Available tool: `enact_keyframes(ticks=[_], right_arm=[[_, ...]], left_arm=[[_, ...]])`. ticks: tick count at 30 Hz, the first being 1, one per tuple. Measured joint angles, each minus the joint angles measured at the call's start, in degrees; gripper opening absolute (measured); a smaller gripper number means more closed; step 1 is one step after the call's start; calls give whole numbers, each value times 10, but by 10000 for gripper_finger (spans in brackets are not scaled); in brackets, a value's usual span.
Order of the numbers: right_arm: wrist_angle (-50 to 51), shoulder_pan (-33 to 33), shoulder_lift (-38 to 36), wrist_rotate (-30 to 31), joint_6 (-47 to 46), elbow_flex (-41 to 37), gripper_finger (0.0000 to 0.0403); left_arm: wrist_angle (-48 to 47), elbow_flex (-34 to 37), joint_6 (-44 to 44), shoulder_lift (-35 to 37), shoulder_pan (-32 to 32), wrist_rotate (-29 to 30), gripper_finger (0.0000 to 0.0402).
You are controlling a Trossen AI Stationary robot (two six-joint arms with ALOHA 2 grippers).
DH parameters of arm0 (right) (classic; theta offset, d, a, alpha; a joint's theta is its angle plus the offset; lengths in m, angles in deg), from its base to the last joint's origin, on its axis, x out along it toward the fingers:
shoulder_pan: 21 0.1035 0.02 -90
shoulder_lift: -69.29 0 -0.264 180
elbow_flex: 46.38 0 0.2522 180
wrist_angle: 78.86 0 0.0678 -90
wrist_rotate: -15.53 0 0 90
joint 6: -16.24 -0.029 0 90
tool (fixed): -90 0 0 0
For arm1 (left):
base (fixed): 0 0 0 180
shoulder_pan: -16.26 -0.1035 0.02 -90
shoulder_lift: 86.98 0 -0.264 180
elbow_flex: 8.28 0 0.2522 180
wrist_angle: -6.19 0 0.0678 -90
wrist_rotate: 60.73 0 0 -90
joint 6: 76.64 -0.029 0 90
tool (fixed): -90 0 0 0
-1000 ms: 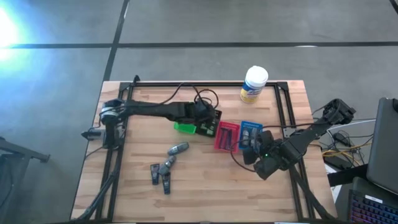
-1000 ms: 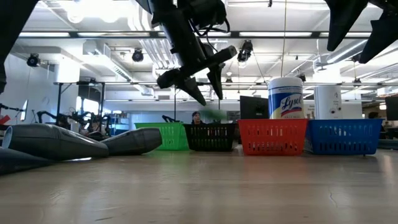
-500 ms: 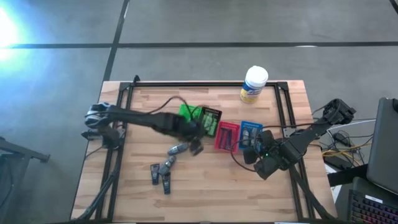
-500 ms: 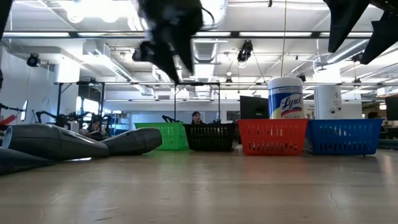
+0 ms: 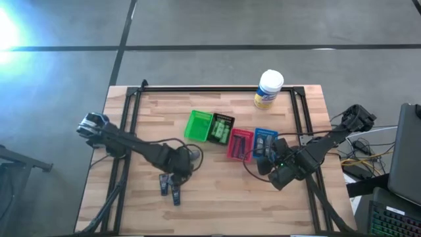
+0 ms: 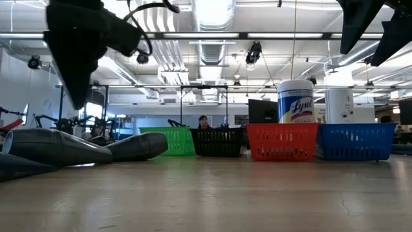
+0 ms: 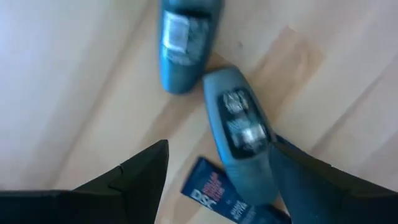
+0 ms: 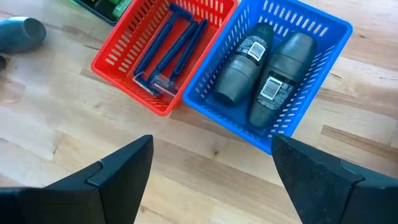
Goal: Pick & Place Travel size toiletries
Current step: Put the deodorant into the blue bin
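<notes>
A big room with bright ceiling lights sits behind the wooden table [image 5: 217, 197].

Nearest to the front edge, a small pile of grey tubes [image 5: 170, 184] lies loose on the table, on the left side of the row of bins. The left hand [image 7: 214, 180] hangs right over this pile with its fingers apart and nothing in them. I think it is about to pick one up. Next it should drop lower, get its fingers on both sides of one tube, and close.

The right hand [image 8: 211, 180] waits just in front of the blue bin [image 8: 323, 31], fingers apart and empty.

Farther back stand the green bin [image 5: 197, 125], the black bin [image 5: 222, 129], the red bin [image 5: 240, 143] and the blue one.

The right wrist view shows what the top view hides: blue razors [image 8: 171, 46] in the red bin, two grey tubes [image 8: 261, 71] in the blue bin. The left wrist view shows a blue packet [image 7: 214, 193] under the pile.
</notes>
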Motion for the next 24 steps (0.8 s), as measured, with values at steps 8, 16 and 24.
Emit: enact_keyframes(ticks=[8,16,24], right_arm=[[-8,0,0,-5,1,0,349],[-9,0,0,-6,-1,0,345],[-10,0,0,-5,-8,-6,329]], left_arm=[[18,18,38,0,21,-21,280],[46,18,27,0,19,-19,280],[46,18,24,0,13,-13,280]])
